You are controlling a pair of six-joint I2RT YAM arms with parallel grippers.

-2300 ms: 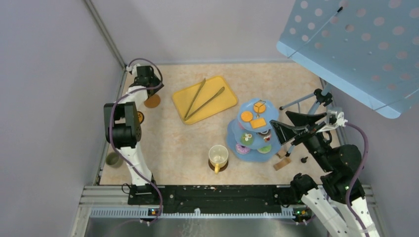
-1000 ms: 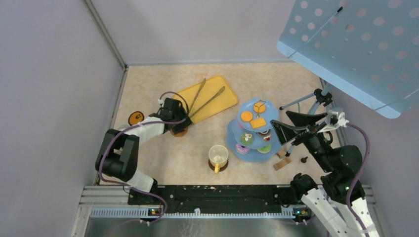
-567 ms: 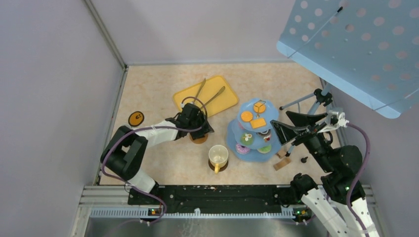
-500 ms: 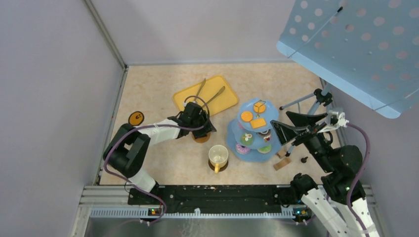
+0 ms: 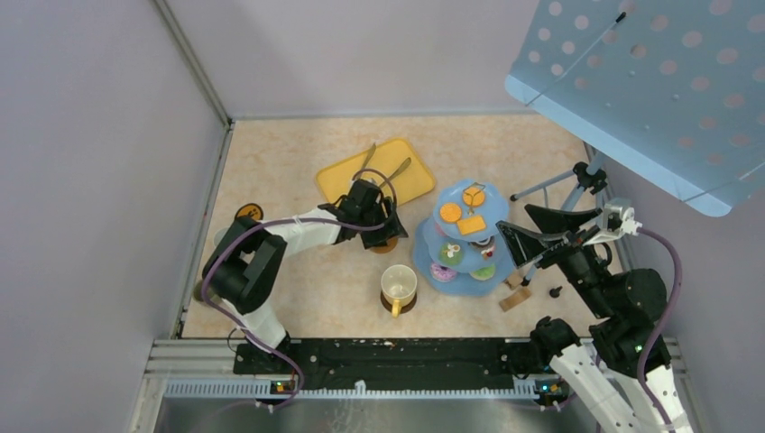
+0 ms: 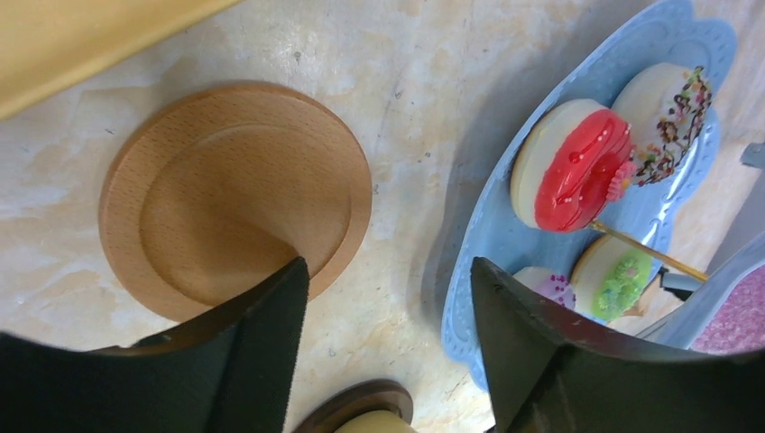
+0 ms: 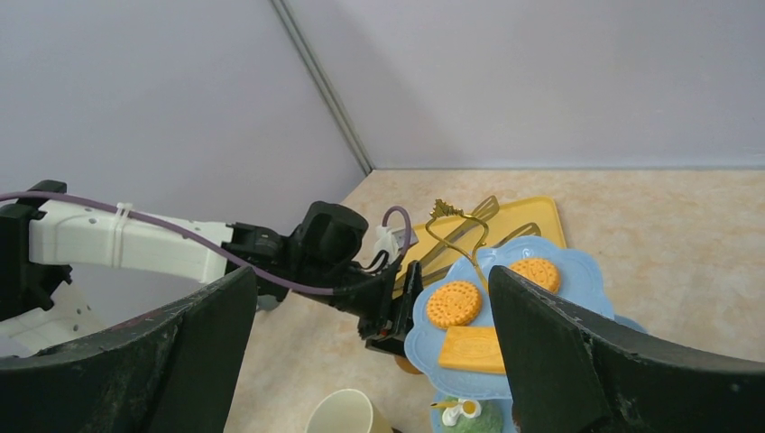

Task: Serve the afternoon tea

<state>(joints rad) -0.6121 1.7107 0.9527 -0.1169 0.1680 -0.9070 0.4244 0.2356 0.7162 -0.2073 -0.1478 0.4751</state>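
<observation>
A beige mottled tabletop (image 5: 298, 171), boxed in by plain lilac-grey walls (image 5: 361, 54), carries the pale-blue three-tier stand (image 6: 465, 302). A round brown coaster (image 6: 225, 198) lies flat just left of the stand's bottom tier. The left tool (image 6: 388, 271) is spread wide between coaster and stand, gripping nothing, and the right tool (image 7: 372, 275) gapes wide and empty on the stand's far side.

I see the desk (image 5: 298, 153), a beige marbled top walled at the back and on the left. Near its middle a brown wooden coaster (image 6: 235, 194) lies flat, just beside the bottom tier of the pale-blue stand (image 5: 460, 287) but not touching it. The yellow tray (image 5: 336, 179) lies just behind that coaster. Nearer to me, a second coaster (image 5: 408, 307) carries the yellow mug (image 5: 398, 284). A small wooden block (image 5: 516, 299) lies to the right of the stand.
</observation>
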